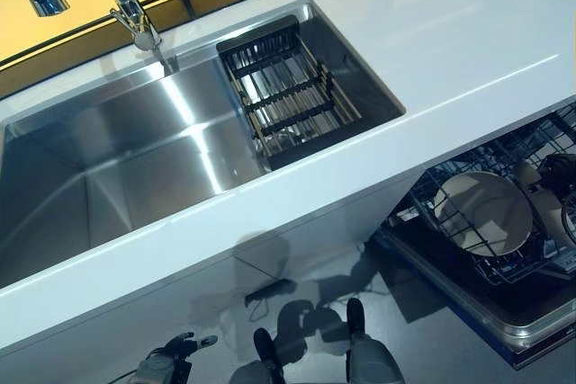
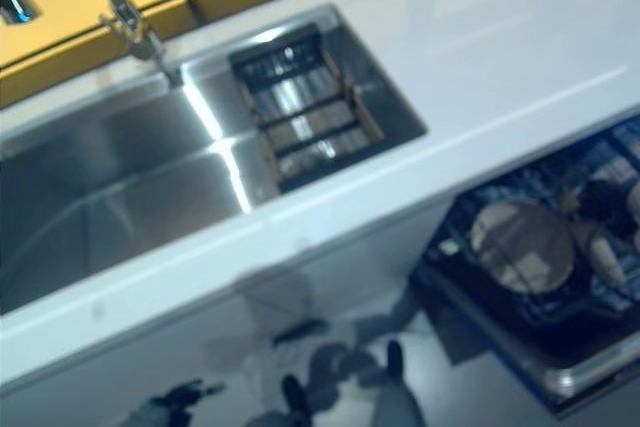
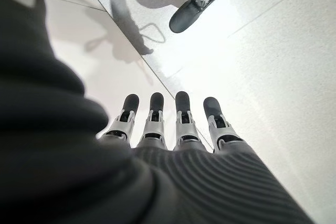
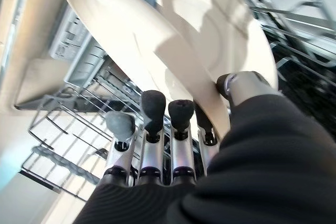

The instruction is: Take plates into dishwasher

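Note:
The dishwasher's lower rack (image 1: 430,188) is pulled out at the lower right, under the white counter. A cream plate (image 1: 483,213) stands in it on edge. In the right wrist view two cream plates show close together: the far plate (image 4: 110,22) and a nearer plate (image 4: 220,30). My right hand (image 4: 152,150) pinches the nearer plate's rim, thumb on one face and fingers on the other, down among the rack wires (image 4: 63,124). From the head the right hand (image 1: 560,173) is a dark shape at the rack's right side. My left hand (image 3: 168,124) hangs low over the floor, fingers straight, holding nothing.
A steel sink (image 1: 135,159) is set in the white counter (image 1: 432,69), with a black dish rack (image 1: 283,96) in its right end and a tap (image 1: 130,11) behind. The open dishwasher door (image 1: 468,303) juts out over the floor at the lower right.

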Robot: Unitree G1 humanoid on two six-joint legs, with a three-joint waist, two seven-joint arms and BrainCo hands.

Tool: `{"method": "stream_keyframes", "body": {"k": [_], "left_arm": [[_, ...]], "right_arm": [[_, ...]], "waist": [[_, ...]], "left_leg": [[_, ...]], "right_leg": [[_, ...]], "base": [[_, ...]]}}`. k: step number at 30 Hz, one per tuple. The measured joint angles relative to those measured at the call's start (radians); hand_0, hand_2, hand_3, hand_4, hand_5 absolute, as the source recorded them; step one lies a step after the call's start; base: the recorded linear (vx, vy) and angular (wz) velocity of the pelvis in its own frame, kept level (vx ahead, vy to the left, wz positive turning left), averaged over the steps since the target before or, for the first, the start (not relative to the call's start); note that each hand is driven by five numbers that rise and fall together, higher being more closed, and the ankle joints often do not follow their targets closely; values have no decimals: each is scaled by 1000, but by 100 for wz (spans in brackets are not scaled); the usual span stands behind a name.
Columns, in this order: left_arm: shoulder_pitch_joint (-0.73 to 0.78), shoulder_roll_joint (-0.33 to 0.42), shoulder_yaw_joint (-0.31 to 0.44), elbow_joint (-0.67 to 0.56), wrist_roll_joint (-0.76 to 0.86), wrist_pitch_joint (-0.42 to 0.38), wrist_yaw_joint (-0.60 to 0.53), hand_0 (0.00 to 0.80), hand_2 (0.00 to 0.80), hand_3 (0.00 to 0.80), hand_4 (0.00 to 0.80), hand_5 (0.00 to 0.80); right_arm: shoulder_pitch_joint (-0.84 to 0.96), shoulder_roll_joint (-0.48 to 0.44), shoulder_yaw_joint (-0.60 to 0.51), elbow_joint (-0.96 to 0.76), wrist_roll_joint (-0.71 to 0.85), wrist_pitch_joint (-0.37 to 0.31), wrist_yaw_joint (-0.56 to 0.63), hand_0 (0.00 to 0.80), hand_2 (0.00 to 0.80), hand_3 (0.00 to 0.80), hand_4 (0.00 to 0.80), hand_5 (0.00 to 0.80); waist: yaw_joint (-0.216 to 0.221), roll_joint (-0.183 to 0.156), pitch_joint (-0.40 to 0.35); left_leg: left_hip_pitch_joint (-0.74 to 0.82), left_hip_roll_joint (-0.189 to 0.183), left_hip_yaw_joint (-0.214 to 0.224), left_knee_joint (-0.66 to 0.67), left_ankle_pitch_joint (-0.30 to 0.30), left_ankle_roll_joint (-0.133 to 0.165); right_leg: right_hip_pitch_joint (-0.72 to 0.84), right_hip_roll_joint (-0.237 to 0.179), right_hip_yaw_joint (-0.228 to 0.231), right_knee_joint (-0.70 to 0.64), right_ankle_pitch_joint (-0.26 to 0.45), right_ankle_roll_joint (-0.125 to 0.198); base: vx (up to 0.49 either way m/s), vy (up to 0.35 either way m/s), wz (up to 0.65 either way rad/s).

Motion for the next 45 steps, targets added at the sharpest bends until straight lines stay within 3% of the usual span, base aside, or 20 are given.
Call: {"method": "stream_keyframes", "body": {"k": [7, 24, 25, 26, 37, 41, 45], "left_arm": [[-9, 1, -5, -18, -1, 0, -11, 0, 0, 0, 0, 0], [-11, 5, -39, -81, -1, 4, -41, 0, 0, 0, 0, 0], [-11, 5, -39, -83, -1, 4, -41, 0, 0, 0, 0, 0], [-11, 5, -39, -88, -1, 5, -41, 0, 0, 0, 0, 0], [-13, 5, -38, -116, 0, 30, -46, 0, 0, 0, 0, 0], [-12, 6, -37, -107, 0, 38, -45, 0, 0, 0, 0, 0], [-12, 6, -37, -59, 1, 40, -44, 0, 0, 0, 0, 0]], "right_arm": [[-2, -5, -1, 34, -94, -4, -57, 800, 800, 800, 800, 800], [0, -22, -45, 44, -122, 16, -109, 800, 800, 800, 800, 800], [1, -22, -46, 43, -122, 18, -109, 712, 712, 712, 712, 712], [8, -22, -54, 43, -122, 27, -115, 0, 0, 0, 0, 0], [18, -68, -81, 45, -122, 81, -168, 0, 0, 0, 0, 0], [18, -103, -85, 41, -120, 83, -161, 0, 0, 0, 0, 0], [18, -106, -85, 41, -119, 83, -146, 0, 0, 0, 0, 0]], "waist": [[0, 36, 35], [0, 67, 49], [0, 67, 49], [1, 67, 49], [-1, 48, 58], [-4, 4, 54], [-6, -72, 16]], "left_leg": [[-8, -4, -6, 0, 0, 0], [-16, -16, -30, 0, 4, 9], [-16, -16, -30, 0, 4, 9], [-16, -16, -32, 0, 4, 9], [12, -16, -34, 0, 4, 8], [23, -11, -29, -1, 2, 6], [38, -2, -20, -1, -2, 1]], "right_leg": [[-5, -4, -3, 1, 0, 1], [-6, -19, -13, 0, 4, 9], [-5, -19, -13, 0, 4, 9], [-4, -19, -15, 0, 4, 9], [25, -12, -16, 4, 3, 9], [32, -7, -6, 4, 3, 7], [40, 2, 4, 4, 2, 5]], "base": [[-31, 12, 1], [-5, 6, 2], [0, 0, 0], [0, 0, 0], [44, 14, 0], [62, 0, -5], [75, 12, -9]]}}
